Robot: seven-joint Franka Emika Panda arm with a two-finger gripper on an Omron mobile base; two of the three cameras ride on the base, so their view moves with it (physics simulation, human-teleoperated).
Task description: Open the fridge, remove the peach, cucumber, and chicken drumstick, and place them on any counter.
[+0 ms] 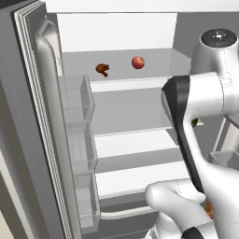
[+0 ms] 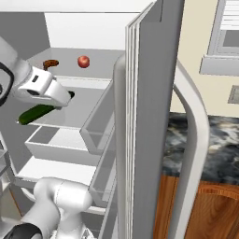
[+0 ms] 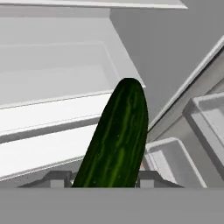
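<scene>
The fridge [image 1: 42, 116] stands with both doors swung open. On its top shelf lie the peach [image 1: 137, 62] [image 2: 83, 61] and, to its left, the orange-brown chicken drumstick [image 1: 102, 69] [image 2: 50, 63]. My gripper [image 2: 58, 106] [image 3: 103, 179] is shut on the dark green cucumber [image 2: 35, 113] [image 3: 116, 140], which sticks out past the fingertips [image 3: 54, 179] at the level of the middle shelves. In the left base view my own arm hides all of the cucumber but a green sliver [image 1: 194, 123]. The marbled counter [image 2: 205, 144] lies to the right, beyond the open door.
The right fridge door [image 2: 149, 116] with its long pale handle [image 2: 196, 140] stands between the fridge and the counter. Clear bins [image 1: 77, 140] line the left door. A white drawer [image 2: 56, 142] sits below the cucumber. A window [image 2: 226, 37] is on the wall above the counter.
</scene>
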